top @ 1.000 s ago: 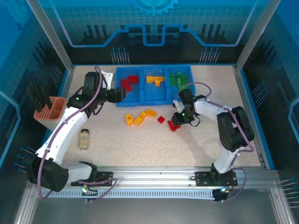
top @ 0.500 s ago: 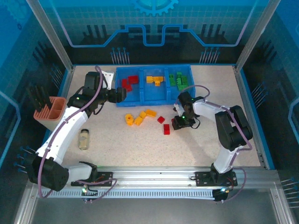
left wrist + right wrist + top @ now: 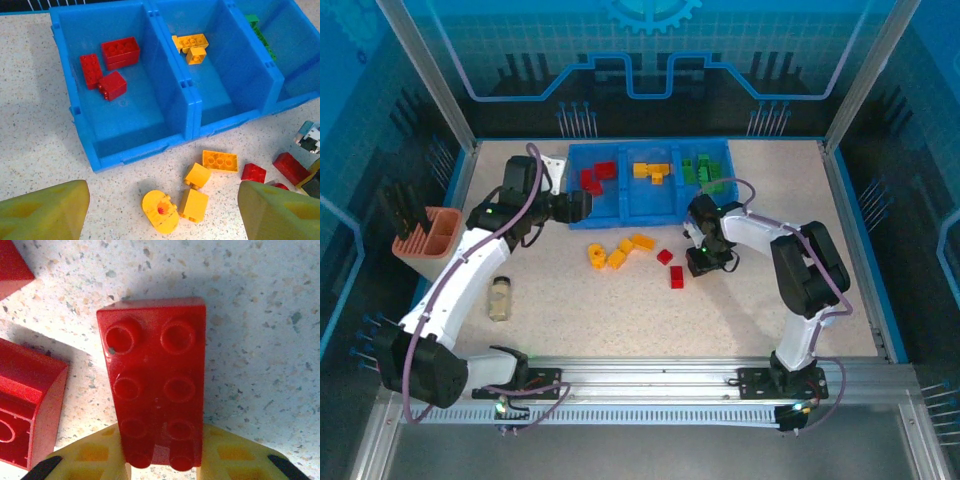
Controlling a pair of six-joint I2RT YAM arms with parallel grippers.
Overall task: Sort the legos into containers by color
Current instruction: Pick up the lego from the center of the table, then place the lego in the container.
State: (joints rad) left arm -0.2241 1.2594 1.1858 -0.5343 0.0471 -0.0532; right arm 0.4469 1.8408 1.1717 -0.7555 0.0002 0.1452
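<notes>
Right gripper [image 3: 161, 442] clamps one end of a red eight-stud brick [image 3: 155, 370], which lies flat on the speckled tabletop [image 3: 260, 340], just near of the blue tray [image 3: 620, 221]. Left gripper [image 3: 578, 206] hangs wide open & empty by the tray's near-left corner. In the tray: red bricks [image 3: 110, 62] in left compartment, yellow bricks [image 3: 191, 46] in middle, green bricks [image 3: 700, 170] in right. Four yellow-orange pieces [image 3: 194, 204] & two more red bricks [image 3: 253, 172] lie loose on the table btwn the arms.
</notes>
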